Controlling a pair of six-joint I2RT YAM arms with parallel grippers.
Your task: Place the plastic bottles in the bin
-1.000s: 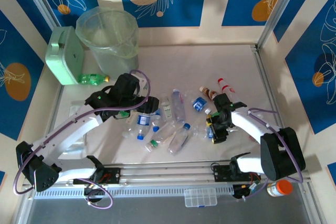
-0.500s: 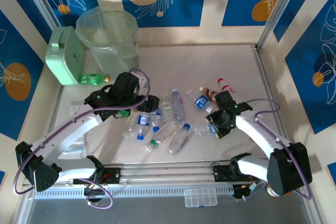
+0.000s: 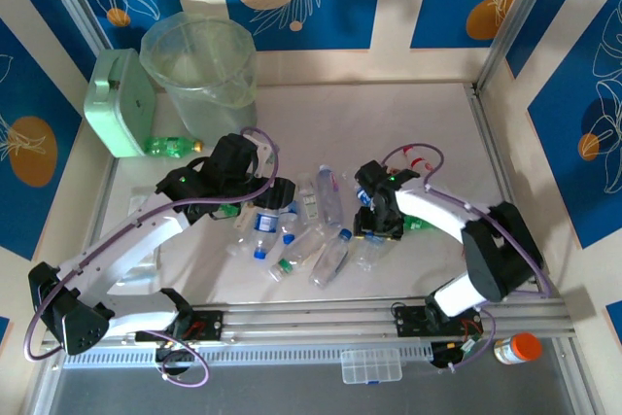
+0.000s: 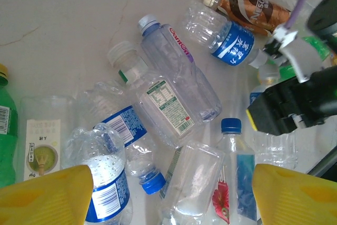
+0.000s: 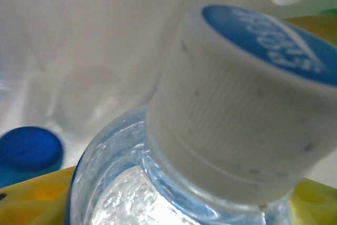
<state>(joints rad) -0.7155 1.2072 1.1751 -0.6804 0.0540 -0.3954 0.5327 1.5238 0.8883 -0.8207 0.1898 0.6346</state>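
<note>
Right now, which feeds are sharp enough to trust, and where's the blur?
Right wrist: too close, the white bottle cap is soft and everything behind it blurred. Left wrist: sharp, bottle labels readable. Top external: even light, soft shadows beneath the arms.

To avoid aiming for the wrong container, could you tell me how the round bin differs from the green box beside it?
The bin is round; the box is squared-off. The bin is see-through with an open top; the box is opaque and looks shut. Both are pale green and stand at the table's far left.
</note>
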